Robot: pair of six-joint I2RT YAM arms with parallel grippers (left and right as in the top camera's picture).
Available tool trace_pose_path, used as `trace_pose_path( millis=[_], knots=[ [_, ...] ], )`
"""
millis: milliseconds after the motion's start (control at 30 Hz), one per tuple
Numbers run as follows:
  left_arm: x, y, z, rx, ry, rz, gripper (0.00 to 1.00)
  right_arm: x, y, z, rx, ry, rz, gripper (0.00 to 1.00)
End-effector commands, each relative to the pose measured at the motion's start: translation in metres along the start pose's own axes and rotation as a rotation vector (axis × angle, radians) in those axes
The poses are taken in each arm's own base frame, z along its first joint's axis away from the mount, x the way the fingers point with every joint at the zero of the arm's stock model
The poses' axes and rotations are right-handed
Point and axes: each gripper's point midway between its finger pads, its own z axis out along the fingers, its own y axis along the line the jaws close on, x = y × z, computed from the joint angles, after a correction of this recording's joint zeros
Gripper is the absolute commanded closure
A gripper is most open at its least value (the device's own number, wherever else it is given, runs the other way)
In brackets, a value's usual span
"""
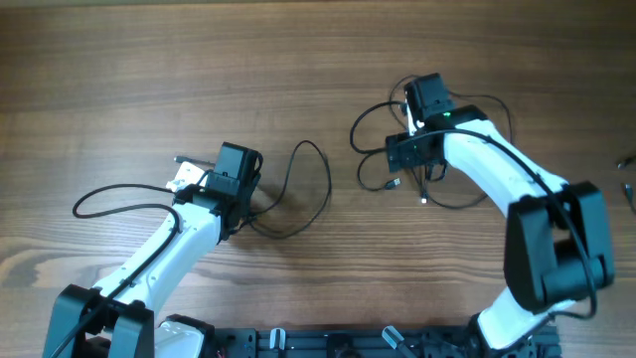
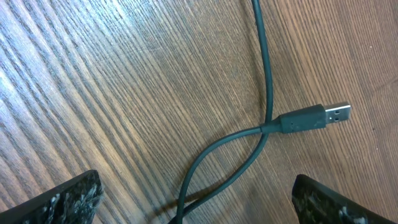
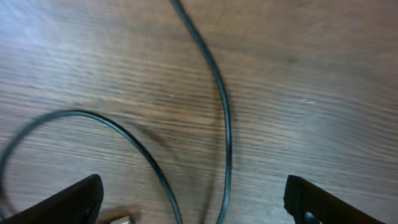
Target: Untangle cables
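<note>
Both are spread wide, gripping nothing. Below my left pincer (image 2: 198, 205) one cable (image 2: 268, 68) lies on the table (image 2: 112, 93), strands crossing just behind its plug (image 2: 314, 117). Below my right pincer (image 3: 194, 205) the other cable (image 3: 225, 124) lies in loose curves.

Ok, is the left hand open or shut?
Open. On the left hand, the fingers sit wide apart in the wrist view's corners; the cable lies loose between them.

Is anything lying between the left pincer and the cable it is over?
Nothing visible does. The left pincer stands open over the table, and the cable with its USB plug lies uncovered on the wood right in front of it.
</note>
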Motion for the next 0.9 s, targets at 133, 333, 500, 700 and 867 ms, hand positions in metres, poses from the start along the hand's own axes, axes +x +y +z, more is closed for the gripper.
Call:
trace_pose_path(
  millis=[133, 333, 500, 700, 867],
  knots=[
    [-0.002, 0.001, 0.001, -0.009, -0.015, -0.004, 0.00, 0.019, -0.014, 0.049, 0.024, 0.118, -0.023, 0.28],
    [-0.002, 0.001, 0.001, -0.009, -0.015, -0.004, 0.00, 0.027, -0.013, 0.060, -0.008, 0.161, 0.018, 0.96],
    [-0.002, 0.001, 0.001, -0.008, -0.015, -0.004, 0.00, -0.031, -0.028, 0.016, -0.006, 0.034, 0.058, 0.96],
    [-0.002, 0.001, 0.001, -0.009, -0.015, -0.004, 0.00, -0.156, -0.138, -0.105, 0.177, -0.356, 0.166, 0.96],
    [-0.002, 0.001, 0.001, -0.009, -0.015, -0.004, 0.00, -0.182, -0.242, -0.144, 0.358, -0.557, 0.228, 0.96]
  ],
)
